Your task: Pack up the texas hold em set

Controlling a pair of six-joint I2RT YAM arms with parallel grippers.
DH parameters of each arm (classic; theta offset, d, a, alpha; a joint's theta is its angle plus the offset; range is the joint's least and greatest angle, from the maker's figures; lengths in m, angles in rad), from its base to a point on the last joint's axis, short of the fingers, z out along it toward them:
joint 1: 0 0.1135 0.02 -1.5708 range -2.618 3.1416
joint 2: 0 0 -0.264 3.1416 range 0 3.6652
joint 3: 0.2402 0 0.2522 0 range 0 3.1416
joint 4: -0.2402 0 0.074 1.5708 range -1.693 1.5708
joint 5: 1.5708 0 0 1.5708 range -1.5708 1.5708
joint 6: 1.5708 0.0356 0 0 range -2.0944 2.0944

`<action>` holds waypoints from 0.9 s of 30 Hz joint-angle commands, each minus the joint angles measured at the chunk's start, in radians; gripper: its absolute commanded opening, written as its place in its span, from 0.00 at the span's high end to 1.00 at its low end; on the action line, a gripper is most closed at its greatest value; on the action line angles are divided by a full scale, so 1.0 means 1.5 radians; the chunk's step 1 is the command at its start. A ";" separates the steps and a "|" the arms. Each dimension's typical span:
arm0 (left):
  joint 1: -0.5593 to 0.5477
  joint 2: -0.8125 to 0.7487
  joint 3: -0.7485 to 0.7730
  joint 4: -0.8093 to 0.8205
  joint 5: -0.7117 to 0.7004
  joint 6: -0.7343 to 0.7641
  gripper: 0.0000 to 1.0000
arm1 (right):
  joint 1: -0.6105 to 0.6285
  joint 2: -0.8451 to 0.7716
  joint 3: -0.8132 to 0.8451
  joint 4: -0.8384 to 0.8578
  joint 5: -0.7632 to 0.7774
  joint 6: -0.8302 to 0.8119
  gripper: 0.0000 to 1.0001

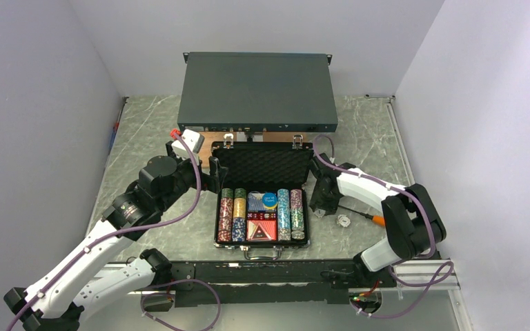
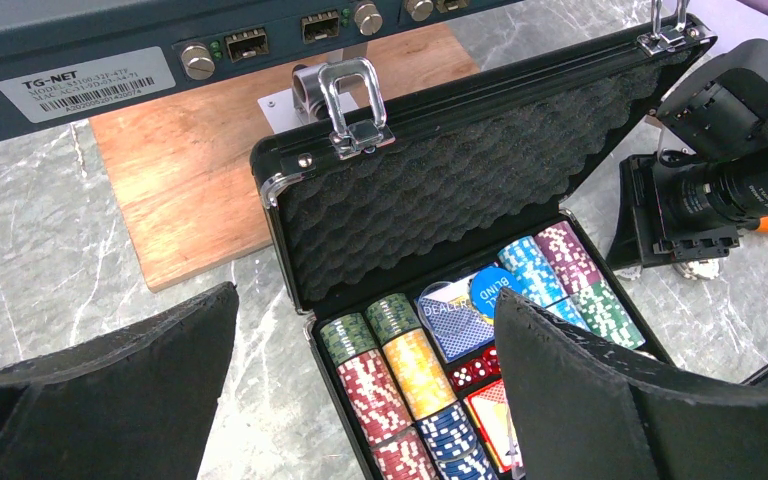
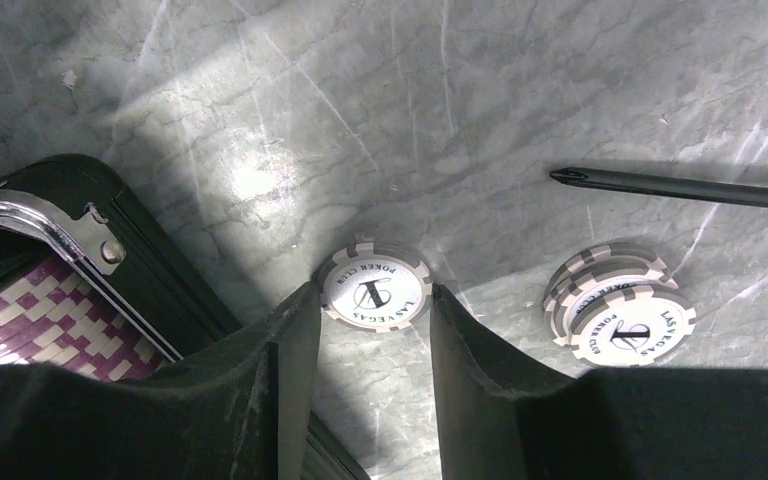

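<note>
Grey marbled worktop (image 1: 145,138) fills the space between plain white walls, and the briefcase (image 1: 263,165) of the texas hold em set sits open at its middle, foam-lined lid standing up, chip rows, cards and dice bedded in the lower half.

Loose pieces are not yet all in. Just right of the case a single white chip (image 3: 376,287) lies flat on the worktop, with a short stack of white chips (image 3: 615,300) near it and a screwdriver (image 3: 680,187) beyond.

The right claw (image 3: 372,297) is down over the single chip, set narrow, with a fingertip at the rim on each side. It already pinches the chip. The left claw (image 2: 367,300) hangs spread wide and empty by the case's left side.

The step in hand looks like gathering stray chips. Next would come a straight lift, then a carry over the case wall to a chip row with space, keeping clear of the nearby stack.
</note>
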 commanded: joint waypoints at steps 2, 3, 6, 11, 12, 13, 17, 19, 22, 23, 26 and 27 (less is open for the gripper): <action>0.002 0.000 0.007 0.019 0.008 0.000 0.01 | -0.013 -0.036 -0.004 -0.012 0.049 0.004 0.74; 0.002 0.001 0.006 0.020 0.009 -0.001 0.01 | -0.017 -0.043 -0.002 -0.016 0.050 0.003 0.75; 0.002 0.001 0.006 0.020 0.010 0.000 0.01 | -0.030 -0.062 0.007 -0.029 0.054 -0.003 0.76; 0.002 0.001 0.007 0.020 0.010 -0.001 0.01 | -0.067 -0.102 0.012 -0.048 0.061 -0.019 0.76; 0.002 0.000 0.007 0.020 0.010 -0.002 0.01 | -0.073 -0.107 0.007 -0.039 0.049 -0.029 0.76; 0.002 0.000 0.006 0.021 0.011 -0.001 0.01 | -0.079 -0.107 0.004 -0.028 0.027 -0.041 0.75; 0.002 0.002 0.006 0.021 0.012 -0.003 0.01 | -0.071 -0.070 0.012 -0.007 -0.020 -0.060 0.61; 0.002 0.003 0.007 0.019 0.009 -0.001 0.01 | -0.063 -0.056 0.010 0.006 -0.032 -0.063 0.51; 0.003 0.001 0.006 0.020 0.007 -0.001 0.01 | -0.059 -0.046 0.004 0.024 -0.044 -0.070 0.42; 0.002 0.000 0.006 0.020 0.007 -0.001 0.01 | -0.058 -0.044 0.004 0.028 -0.047 -0.071 0.42; 0.002 0.001 0.006 0.021 0.011 -0.001 0.01 | -0.054 -0.035 0.002 0.035 -0.048 -0.067 0.42; 0.003 0.002 0.006 0.020 0.011 -0.001 0.01 | -0.053 -0.029 0.002 0.034 -0.046 -0.064 0.43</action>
